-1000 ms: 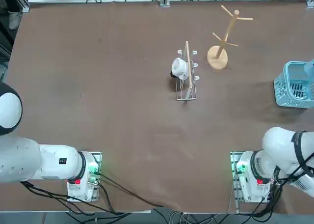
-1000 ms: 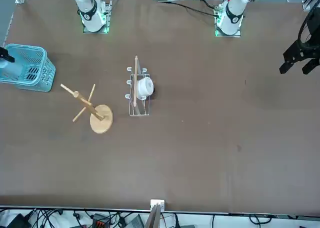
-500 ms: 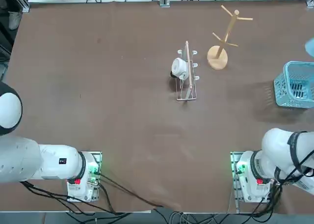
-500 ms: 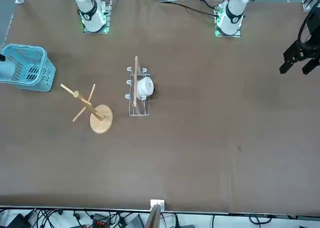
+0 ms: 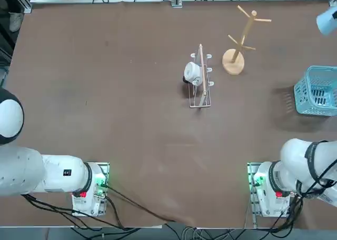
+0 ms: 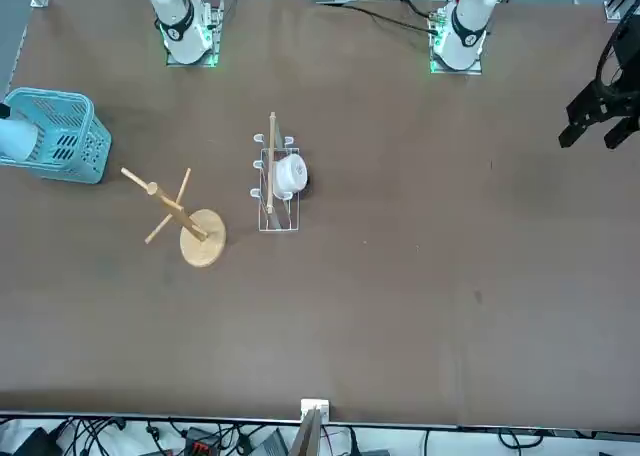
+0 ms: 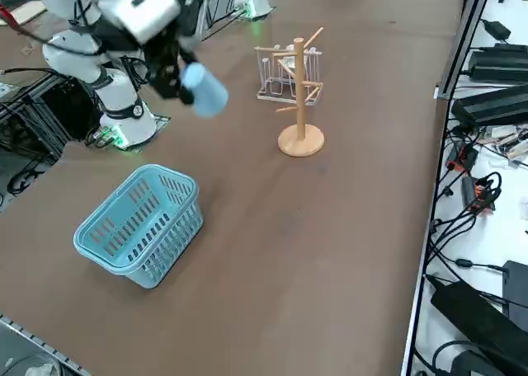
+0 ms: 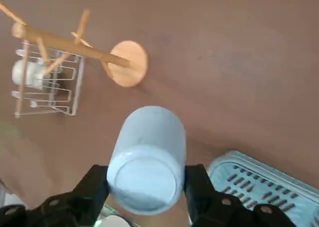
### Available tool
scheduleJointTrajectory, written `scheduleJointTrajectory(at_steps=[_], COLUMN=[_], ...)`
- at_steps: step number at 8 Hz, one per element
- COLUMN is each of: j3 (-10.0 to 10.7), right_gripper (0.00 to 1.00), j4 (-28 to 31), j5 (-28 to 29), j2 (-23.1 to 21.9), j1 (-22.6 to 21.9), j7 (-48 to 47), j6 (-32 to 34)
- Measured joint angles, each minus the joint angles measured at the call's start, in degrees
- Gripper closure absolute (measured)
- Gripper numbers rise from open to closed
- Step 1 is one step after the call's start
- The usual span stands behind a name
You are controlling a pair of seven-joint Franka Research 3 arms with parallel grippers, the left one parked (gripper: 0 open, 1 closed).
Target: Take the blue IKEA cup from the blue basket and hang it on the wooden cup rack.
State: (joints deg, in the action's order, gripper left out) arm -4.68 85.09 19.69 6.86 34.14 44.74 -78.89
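Note:
The pale blue cup (image 7: pixel 206 90) hangs in the air on its side, with my right gripper (image 7: pixel 183 81) shut on it. In the wrist view the two black fingers (image 8: pixel 93 188) clamp the cup (image 8: pixel 148 155) from both sides, its flat bottom toward the camera. It shows at the picture's edge in the top view (image 5: pixel 327 20) and in the front view (image 6: pixel 14 141). The turquoise basket (image 7: pixel 153 244) stands below and behind the cup on the table, with nothing seen inside. The wooden cup rack (image 7: pixel 299 87) stands upright farther along, all its pegs bare (image 8: pixel 75 44).
A wire-and-wood dish rack (image 5: pixel 200 87) holding a white mug (image 5: pixel 191 71) stands beside the cup rack (image 5: pixel 240 37), toward the table's middle. The basket (image 5: pixel 309 99) sits near the table's right edge. Cables and equipment (image 7: pixel 487 104) lie beyond the far edge.
The cup has risen out of the basket in my right gripper and travelled away from the arm bases, toward the cup rack's side. Basket, rack and mug have not moved.

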Motion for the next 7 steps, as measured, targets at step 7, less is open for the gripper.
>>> scheduleJointTrajectory(at_steps=[7], j3=[-0.15], right_gripper=[0.15], j4=[-2.53], j5=[18.62], j2=[2.71], j1=[-7.00], j7=[-0.38], j6=[3.47])
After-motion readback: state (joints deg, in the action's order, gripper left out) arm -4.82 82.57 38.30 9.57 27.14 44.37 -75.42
